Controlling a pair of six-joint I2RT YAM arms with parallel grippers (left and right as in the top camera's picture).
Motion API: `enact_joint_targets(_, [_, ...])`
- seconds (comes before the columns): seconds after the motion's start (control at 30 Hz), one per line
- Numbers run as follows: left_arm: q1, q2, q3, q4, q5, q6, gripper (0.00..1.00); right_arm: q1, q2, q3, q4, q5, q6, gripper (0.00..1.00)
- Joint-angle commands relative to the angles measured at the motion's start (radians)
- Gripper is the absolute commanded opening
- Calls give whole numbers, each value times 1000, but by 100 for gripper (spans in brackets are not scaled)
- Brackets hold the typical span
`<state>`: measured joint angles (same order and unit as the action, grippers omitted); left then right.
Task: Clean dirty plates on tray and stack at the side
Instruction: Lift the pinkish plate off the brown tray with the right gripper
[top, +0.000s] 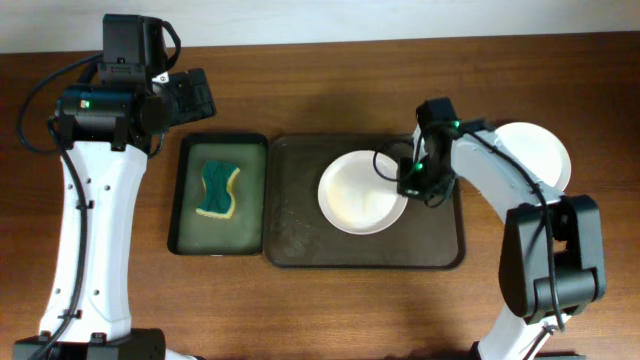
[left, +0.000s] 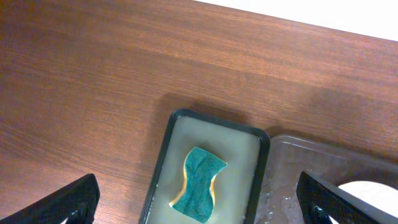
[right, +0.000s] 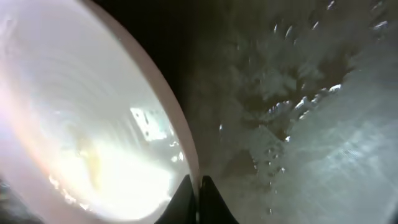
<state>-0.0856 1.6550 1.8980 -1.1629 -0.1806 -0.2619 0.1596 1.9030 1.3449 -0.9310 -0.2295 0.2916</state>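
Your right tool pinches the plate by its right rim, so the plate lies left of the tool, on the tray.

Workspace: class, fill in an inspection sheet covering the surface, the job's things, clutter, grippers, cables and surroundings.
Surface: wooden table.
Job's things: plate on the wet tray; side plate on the table at right, count unclear.
Clutter: sponge in the green tray.
Grippers: left gripper open, over the table; right gripper pinching the plate's rim.
Cables: black cables along both arms.
Surroundings: pale strip beyond the table.
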Motion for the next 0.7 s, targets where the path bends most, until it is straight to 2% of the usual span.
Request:
enact_joint_targets(0.0, [2, 3, -2, -2, 1, -2, 99, -2, -34, 140, -72, -3, 5, 4])
enact_joint_targets(0.23, [2, 3, -2, -2, 1, -2, 99, 85, -34, 230, -89, 5, 44, 4])
enact_joint_targets(0.47, [2, 3, -2, -2, 1, -2, 99, 277, -33, 230, 86, 6, 125, 4])
enact_joint_targets(0.57, [2, 3, -2, -2, 1, -2, 99, 390, -32, 230, 166, 115, 193, 4])
enact_joint_targets(0.67, [2, 3, -2, -2, 1, -2, 99, 483, -25, 230, 220, 245, 197, 4])
